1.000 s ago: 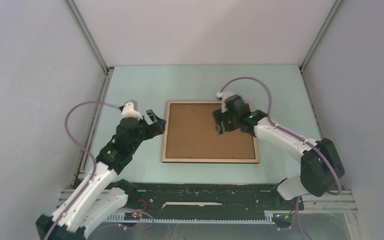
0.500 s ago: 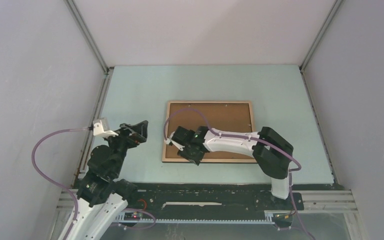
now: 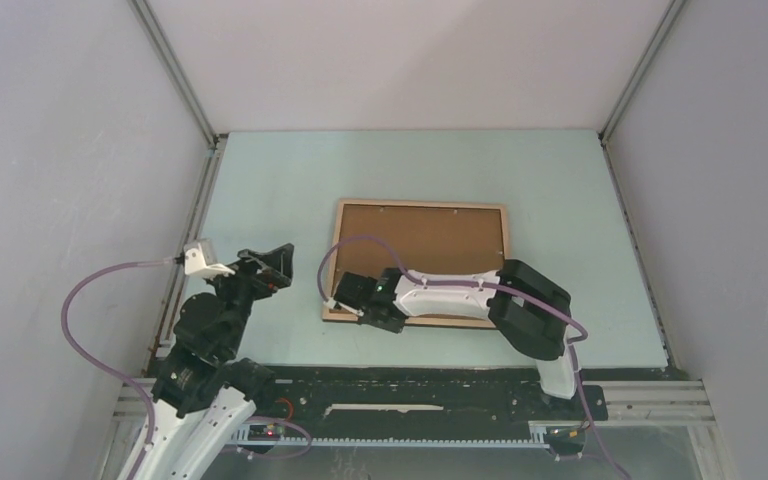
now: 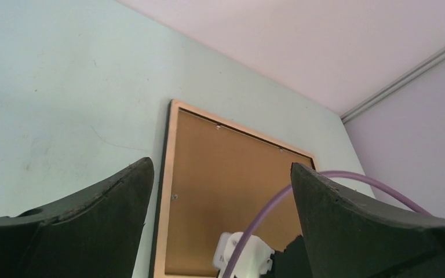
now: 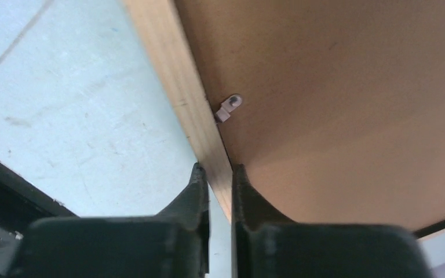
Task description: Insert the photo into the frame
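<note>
Across the pale worktop [image 3: 260,180], the frame [image 3: 420,203] lies back-up with its brown backing board [image 3: 430,240] seated; the photo itself does not show. Having swung over from the far side, the right tool [image 5: 220,172] now pinches the frame's front rail left of its middle, probably to lift or turn it. The left tool [image 4: 220,167] hovers spread, idle.

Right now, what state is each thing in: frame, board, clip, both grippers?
frame: back side up, gripped on its front rail left of the middle.
backing board: seated in the frame.
clip: lying over the board's edge.
left gripper: open, empty, off the frame.
right gripper: shut on the frame's rail.
</note>
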Motion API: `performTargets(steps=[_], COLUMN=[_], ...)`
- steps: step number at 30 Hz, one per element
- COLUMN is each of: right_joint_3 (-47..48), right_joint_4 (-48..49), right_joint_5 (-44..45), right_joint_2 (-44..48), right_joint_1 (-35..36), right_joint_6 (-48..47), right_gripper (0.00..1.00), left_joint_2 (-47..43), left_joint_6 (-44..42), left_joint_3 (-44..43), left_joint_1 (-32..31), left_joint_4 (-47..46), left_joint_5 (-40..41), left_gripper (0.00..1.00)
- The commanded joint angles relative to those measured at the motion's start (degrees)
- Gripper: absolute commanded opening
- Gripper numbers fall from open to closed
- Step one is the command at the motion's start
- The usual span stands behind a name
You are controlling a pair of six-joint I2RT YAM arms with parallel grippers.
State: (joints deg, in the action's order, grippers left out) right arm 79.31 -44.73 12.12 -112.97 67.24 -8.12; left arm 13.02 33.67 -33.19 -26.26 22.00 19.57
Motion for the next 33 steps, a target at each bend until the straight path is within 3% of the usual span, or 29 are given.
performTargets(steps=[1,7,10,13,16,19,23,26,29,33], right_joint_3=[-1.03,-3.27,-4.51,-4.59,-4.65,-4.74,-4.72,-4.74,-4.71,-4.72], right_joint_4=[4.41,9.65,12.31,13.77,14.59,15.33,17.01,17.48,17.67,17.36], right_joint_5=[8.05,-1.45,-8.91,-14.59,-17.84,-18.86,-20.59,-19.82,-19.51,-17.1], right_joint_2=[2.35,12.22,16.02,17.65,19.0,19.91,20.37,20.2,20.26,21.03], right_joint_1=[1.45,-4.08,-7.19,-9.73,-11.95,-13.32,-14.39,-14.63,-15.07,-14.67], right_joint_6=[0.95,1.65,1.94,2.65,3.42,4.45,6.18,7.18,7.93,9.67], right_gripper=[0.02,0.0,0.0,0.0,0.0,0.0,0.0,0.0,0.0,0.0], left_joint_2=[-0.27,3.19,6.01,9.49,16.09,26.53,40.22,48.4,57.09,65.13], left_joint_6=[4.98,20.73,25.22,24.09,29.55,36.37,43.29,46.79,48.81,52.33], left_joint_3=[-0.47,0.22,2.04,8.55,15.56,19.76,20.22,20.03,17.84,18.22], left_joint_1=[0.16,0.16,0.16,0.16,0.24,0.28,0.25,-0.02,-0.28,-0.33], left_joint_4=[4.4,14.53,13.37,-0.37,-22.29,-40.63,-54.77,-66.11,-70.28,-82.43], left_joint_5=[5.19,14.31,8.82,-8.42,-23.59,-31.91,-36.88,-37.43,-37.95,-38.24], left_gripper=[0.95,0.95,0.98,0.99,1.0,1.0,0.96,0.88,0.75,0.38])
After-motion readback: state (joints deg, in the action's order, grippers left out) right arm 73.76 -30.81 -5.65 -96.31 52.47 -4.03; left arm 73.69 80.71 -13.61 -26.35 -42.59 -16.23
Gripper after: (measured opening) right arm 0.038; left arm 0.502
